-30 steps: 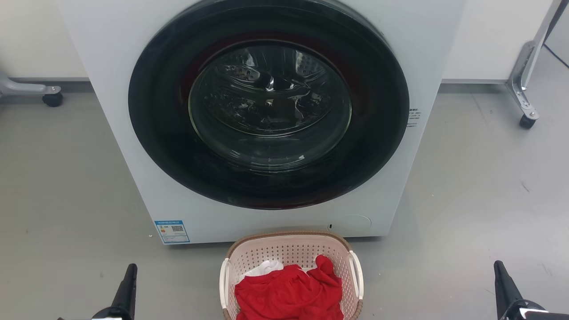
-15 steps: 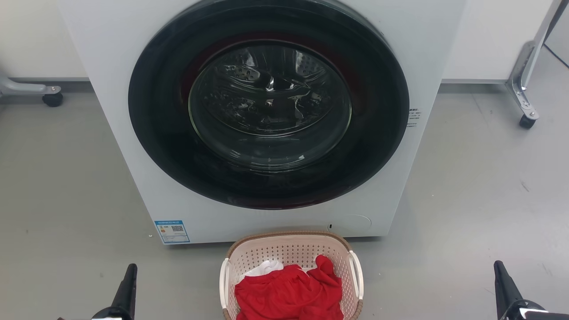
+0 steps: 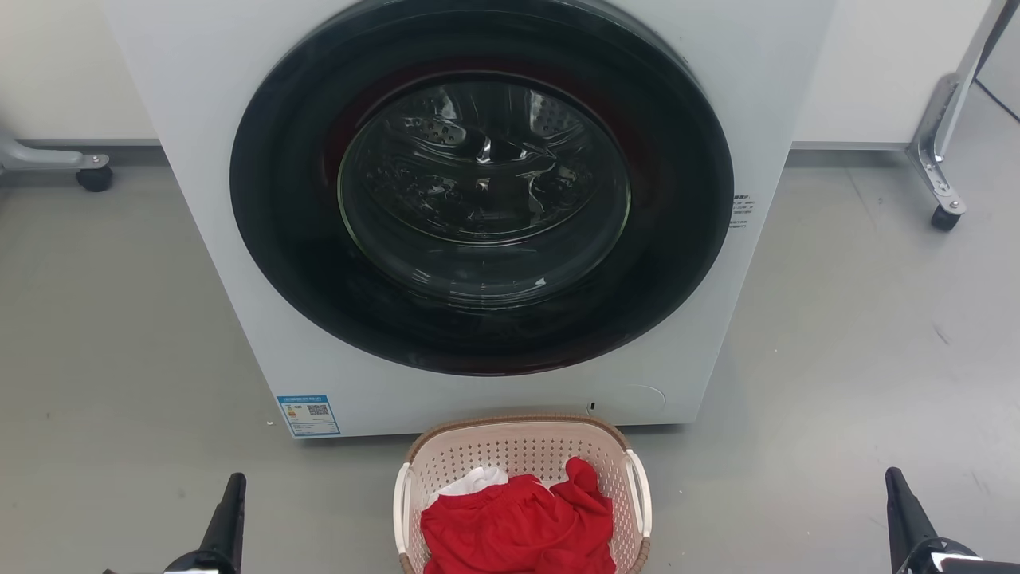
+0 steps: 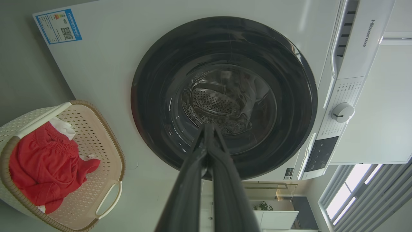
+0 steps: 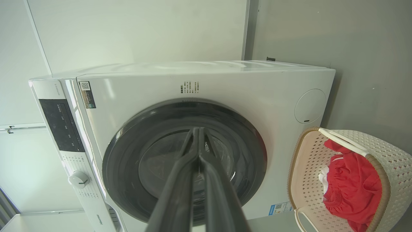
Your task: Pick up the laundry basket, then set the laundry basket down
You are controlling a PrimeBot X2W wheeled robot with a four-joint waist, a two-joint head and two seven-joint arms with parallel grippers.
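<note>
Laundry basket [image 3: 510, 456]: bottom centre of the head view, standing on the grey floor [image 3: 103, 335]. The picture's bottom edge cuts off its near end.
Basket edges: the brown woven rim curves across the far end just in front of the washer [image 3: 207, 239]. Whether rim and washer touch cannot be told. One white handle runs down each short side.
Basket contents: a red garment [image 3: 518, 526] is heaped in the near part. A bit of white cloth [image 3: 478, 481] shows at its upper left. The perforated far wall is bare above them.
Left gripper [image 4: 208, 129]: in the left wrist view the two dark fingers are pressed together at the tips and hold nothing. In the head view it stands at the lower left, pointing up the frame, well apart from the basket's left handle.
Right gripper [image 5: 197, 131]: its fingers are likewise closed tip to tip, with nothing between them. In the head view it is at the lower right corner, farther from the basket than the left one.
Open room: bare floor lies on both sides of the basket, between each handle and the gripper on that side. Wider floor runs up both sides of the washer.
Washer door [image 3: 482, 187]: round, dark and closed, filling the upper centre.
Outer edges: a wheeled metal frame [image 3: 944, 159] stands at the upper right. A caster [image 3: 94, 177] shows at the upper left.
</note>
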